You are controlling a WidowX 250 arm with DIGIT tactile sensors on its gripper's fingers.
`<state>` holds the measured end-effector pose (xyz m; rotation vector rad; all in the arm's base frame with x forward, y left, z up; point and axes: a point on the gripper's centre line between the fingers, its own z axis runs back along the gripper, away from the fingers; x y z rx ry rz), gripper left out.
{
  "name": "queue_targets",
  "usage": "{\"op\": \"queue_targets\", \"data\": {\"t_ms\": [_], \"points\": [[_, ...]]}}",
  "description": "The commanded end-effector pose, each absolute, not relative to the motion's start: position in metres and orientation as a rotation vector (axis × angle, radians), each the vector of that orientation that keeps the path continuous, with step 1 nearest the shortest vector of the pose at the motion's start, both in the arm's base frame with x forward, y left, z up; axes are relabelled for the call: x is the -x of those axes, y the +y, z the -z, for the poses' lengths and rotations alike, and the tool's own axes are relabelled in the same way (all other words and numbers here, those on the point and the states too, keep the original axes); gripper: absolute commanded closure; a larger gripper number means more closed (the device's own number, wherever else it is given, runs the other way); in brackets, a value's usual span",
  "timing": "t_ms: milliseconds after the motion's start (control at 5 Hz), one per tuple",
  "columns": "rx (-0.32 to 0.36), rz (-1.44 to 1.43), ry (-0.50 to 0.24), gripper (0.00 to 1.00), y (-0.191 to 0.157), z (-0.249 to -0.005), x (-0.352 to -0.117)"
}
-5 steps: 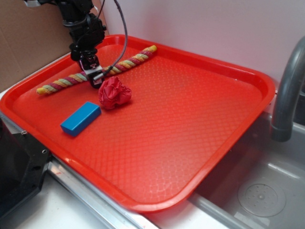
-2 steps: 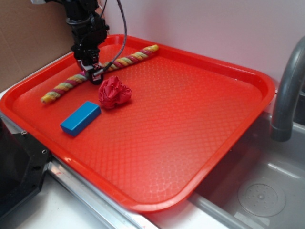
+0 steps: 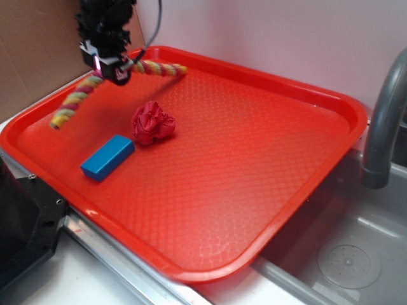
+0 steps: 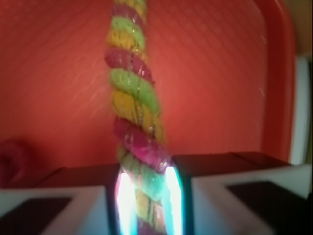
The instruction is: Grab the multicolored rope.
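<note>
Exterior view is showing you the gripper [image 3: 114,68] clamping the multicolored rope [image 3: 76,101] near its middle, up at the far left corner of the red tray [image 3: 267,165]. A second ago the rope was lying flat across the tray's far left part with the gripper down on it; now you are seeing the gripper sitting higher, and the rope is hanging off the surface, one end drooping toward the left rim and the other pointing right along the far edge. The red cloth ball [image 3: 153,123] and the blue block [image 3: 107,157] are resting where they were, near each other and just below the lifted rope. Wrist view is giving you the rope [image 4: 134,103] pinched between the two fingers [image 4: 83,196], running straight away over the tray [image 4: 220,88].
</note>
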<state>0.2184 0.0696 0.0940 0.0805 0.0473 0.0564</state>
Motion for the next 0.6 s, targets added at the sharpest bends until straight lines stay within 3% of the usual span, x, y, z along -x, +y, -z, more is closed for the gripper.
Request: {"op": "queue_targets", "data": {"t_ms": [0,200,400], "points": [[-0.023,-0.139,-0.060,1.00,0.026,-0.177,-0.204],[0.010,-0.141,-0.100,1.00,0.011,-0.187,-0.196],[-0.008,-0.147,-0.089,1.00,0.013,-0.183,-0.197]]}}
